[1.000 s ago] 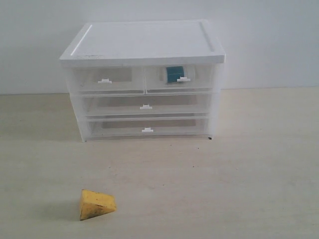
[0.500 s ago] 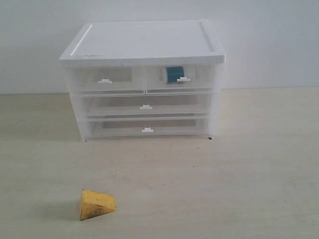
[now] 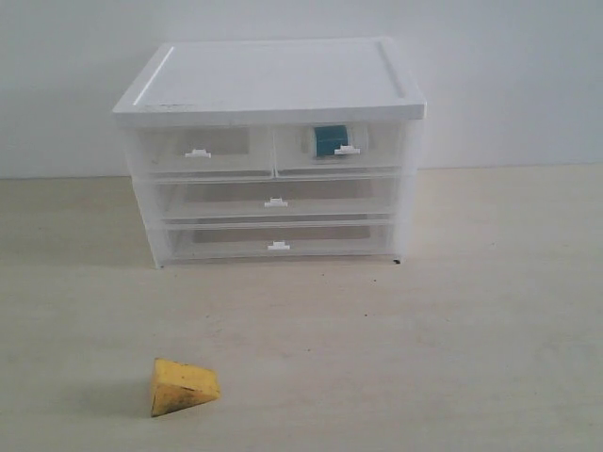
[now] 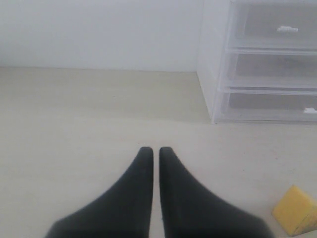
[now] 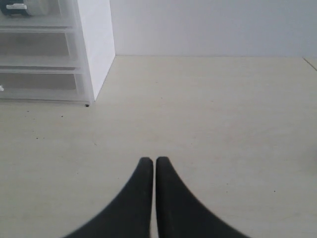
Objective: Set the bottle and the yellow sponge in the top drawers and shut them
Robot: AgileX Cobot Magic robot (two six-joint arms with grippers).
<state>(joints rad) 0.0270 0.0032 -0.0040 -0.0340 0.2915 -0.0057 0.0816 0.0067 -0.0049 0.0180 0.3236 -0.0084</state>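
Note:
The yellow sponge [image 3: 182, 386] lies on the table near the front left, far from the drawer unit; a corner of the sponge [image 4: 295, 210] shows in the left wrist view. The bottle [image 3: 329, 141] sits inside the top right drawer [image 3: 341, 149], which is pushed in. The top left drawer [image 3: 200, 151] is pushed in too and looks empty. My left gripper [image 4: 155, 149] is shut with nothing in it, above bare table, left of the sponge. My right gripper [image 5: 150, 159] is shut and empty over the table, off to the side of the unit. Neither gripper shows in the exterior view.
The white drawer unit [image 3: 273, 85] stands at the back of the table against a pale wall, with two full-width drawers [image 3: 275, 200] below the top ones, both pushed in. The wooden table [image 3: 424, 348] stretches in front.

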